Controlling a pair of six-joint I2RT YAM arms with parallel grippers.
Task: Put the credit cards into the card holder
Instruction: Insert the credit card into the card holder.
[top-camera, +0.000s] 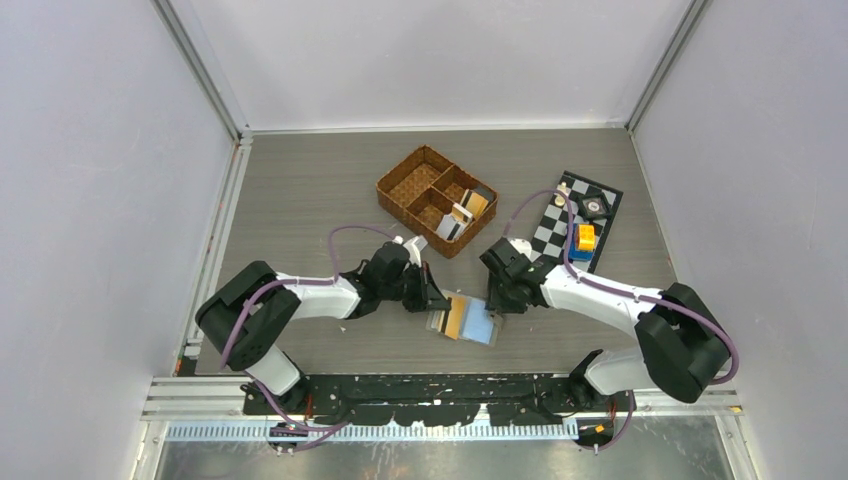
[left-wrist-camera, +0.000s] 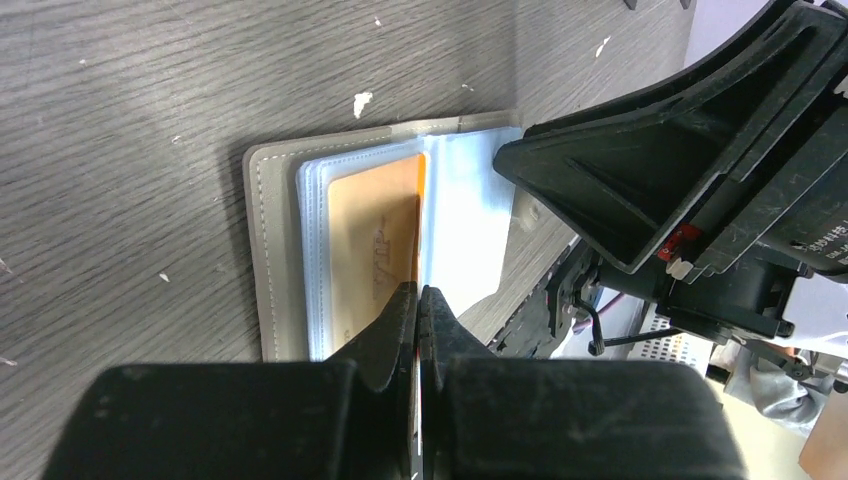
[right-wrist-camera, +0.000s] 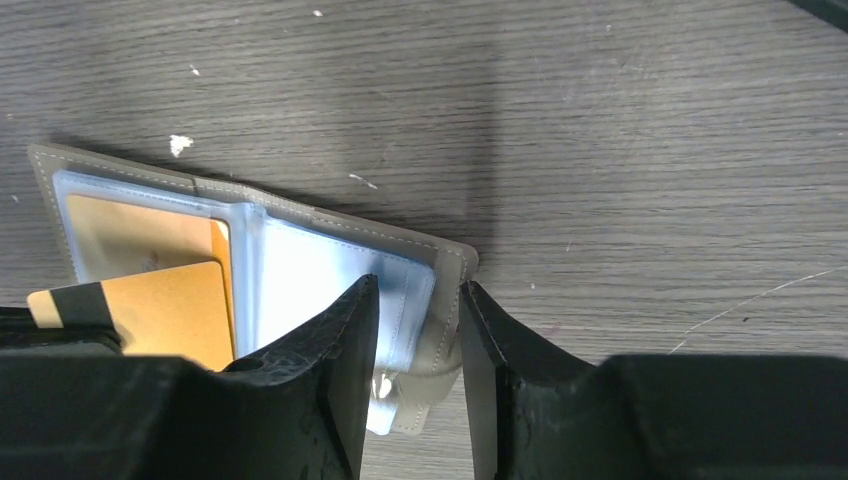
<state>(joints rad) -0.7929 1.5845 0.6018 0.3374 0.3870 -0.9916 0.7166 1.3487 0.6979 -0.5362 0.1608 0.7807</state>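
Observation:
The card holder (top-camera: 482, 327) lies open on the table between my two grippers, grey cover (left-wrist-camera: 272, 250) down and clear blue sleeves up. My left gripper (left-wrist-camera: 418, 295) is shut on a gold credit card (right-wrist-camera: 165, 305) with a dark stripe, held edge-on over the holder's left half (right-wrist-camera: 330, 225). A second orange card (right-wrist-camera: 135, 230) sits inside a sleeve. My right gripper (right-wrist-camera: 420, 290) stands open astride the holder's right edge. One of its fingers is over the blue sleeves, the other is at the cover's rim, and the snap tab (right-wrist-camera: 440, 350) is in the gap.
A brown wicker basket (top-camera: 412, 184) at the back holds more cards (top-camera: 460, 218). A checkered mat (top-camera: 560, 225) with a yellow and blue block (top-camera: 585, 238) lies to the right. The right arm's body (left-wrist-camera: 700, 150) looms close beside my left gripper (top-camera: 437, 298).

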